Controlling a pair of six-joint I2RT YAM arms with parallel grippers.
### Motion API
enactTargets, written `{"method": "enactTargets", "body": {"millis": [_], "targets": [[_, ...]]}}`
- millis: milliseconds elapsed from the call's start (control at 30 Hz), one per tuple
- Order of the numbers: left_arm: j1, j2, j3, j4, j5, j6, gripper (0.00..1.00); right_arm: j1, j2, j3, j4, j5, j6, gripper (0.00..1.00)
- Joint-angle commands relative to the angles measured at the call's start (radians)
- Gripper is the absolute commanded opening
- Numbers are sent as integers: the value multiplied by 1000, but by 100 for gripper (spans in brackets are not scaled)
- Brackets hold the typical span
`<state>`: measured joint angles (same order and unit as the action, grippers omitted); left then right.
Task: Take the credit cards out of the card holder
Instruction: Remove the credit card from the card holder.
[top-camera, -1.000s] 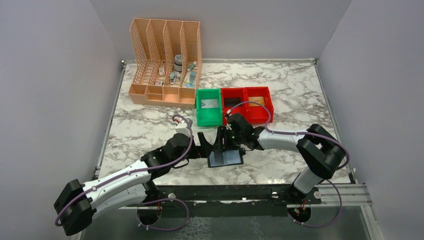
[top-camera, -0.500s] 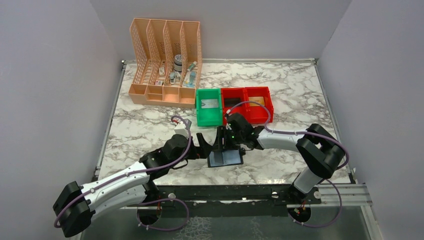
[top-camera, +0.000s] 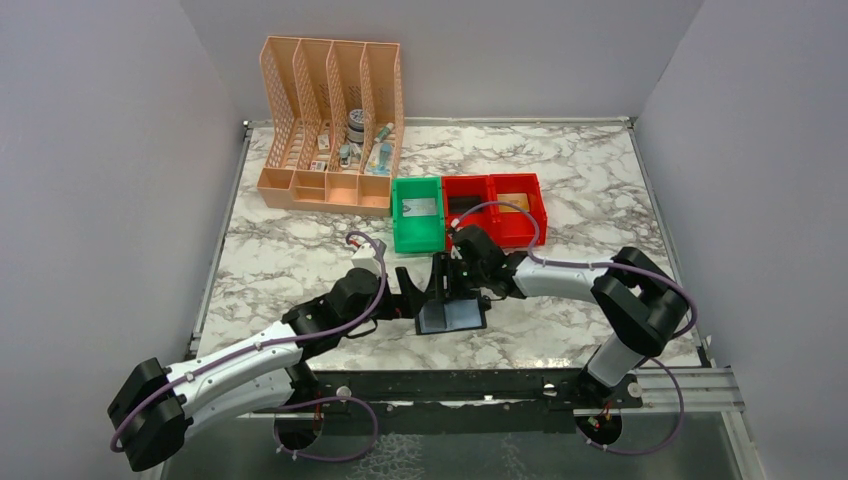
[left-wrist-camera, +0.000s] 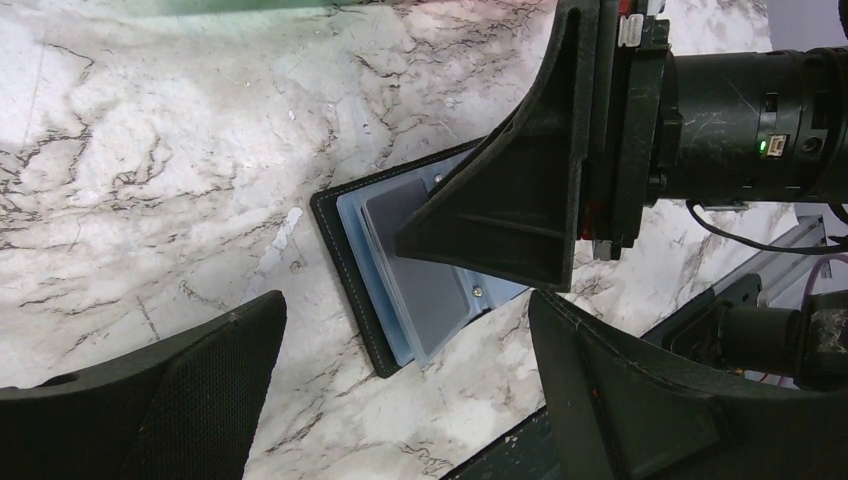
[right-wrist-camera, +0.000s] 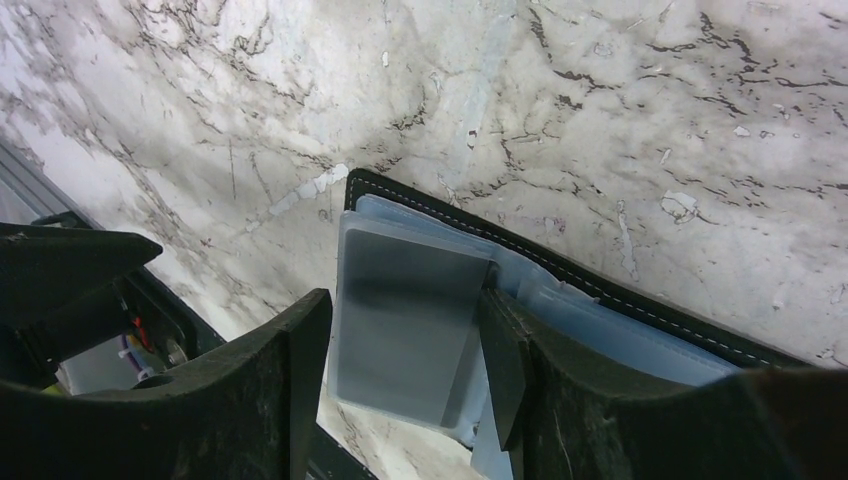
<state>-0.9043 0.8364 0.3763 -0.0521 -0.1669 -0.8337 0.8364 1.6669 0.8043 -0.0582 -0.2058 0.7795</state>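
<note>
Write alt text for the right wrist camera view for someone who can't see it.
Two black fingers of the right gripper flank a grey inner panel of the open black card holder, lying flat on the marble table. Whether they pinch the panel is unclear.

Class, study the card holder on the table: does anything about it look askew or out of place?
Yes. The card holder lies open, and its grey-blue inner sleeves are fanned crookedly; one appears to jut past the black cover's edge.

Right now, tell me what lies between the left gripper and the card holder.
Only bare marble table: the left wrist view shows nothing between the open left gripper and the card holder's near edge.
</note>
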Motion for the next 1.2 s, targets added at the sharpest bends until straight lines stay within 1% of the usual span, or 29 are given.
{"method": "enactTargets", "body": {"millis": [0, 100, 233, 367, 467, 633, 767, 900, 1167], "targets": [[4, 1, 2, 27, 20, 16, 94, 7, 107, -31, -66, 88, -43, 57], [3, -1, 0, 26, 21, 15, 94, 9, 109, -25, -70, 90, -44, 57], [4, -2, -3, 25, 18, 12, 94, 16, 104, -16, -72, 105, -68, 61], [3, 1, 3, 26, 11, 12, 94, 81, 132, 42, -157, 226, -78, 64], [3, 1, 7, 22, 6, 10, 94, 117, 168, 85, -223, 317, -53, 65], [4, -26, 5, 3, -16, 6, 94, 157, 208, 133, -298, 422, -16, 64], [4, -56, -7, -2, -23, 1, 94, 162, 212, 129, -269, 388, -5, 61], [4, -73, -10, -14, -26, -2, 94, 160, 183, 86, -183, 292, 6, 57], [4, -83, -15, -3, -8, 18, 94, 104, 153, 16, -62, 129, 12, 56]]}}
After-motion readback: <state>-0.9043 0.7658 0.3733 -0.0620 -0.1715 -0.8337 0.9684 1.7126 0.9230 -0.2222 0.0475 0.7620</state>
